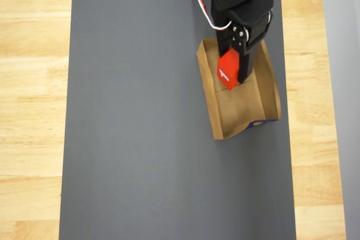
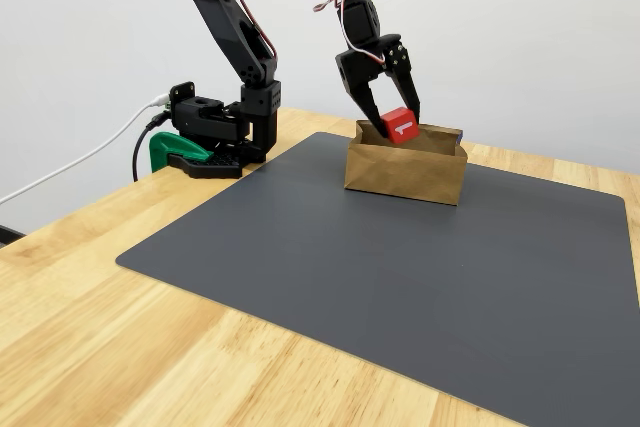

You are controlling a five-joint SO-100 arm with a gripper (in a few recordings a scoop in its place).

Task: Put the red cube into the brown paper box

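Gripper (image 1: 232, 72) holding red cube (image 1: 228, 69) above brown paper box (image 1: 261, 105).

Fingers clamp the cube on two sides; in the fixed view it hangs just over the box's rim, clear of the floor. Box sits on grey mat (image 1: 140, 139).

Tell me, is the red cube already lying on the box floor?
No, in the fixed view the red cube is held in the jaws above the brown paper box.
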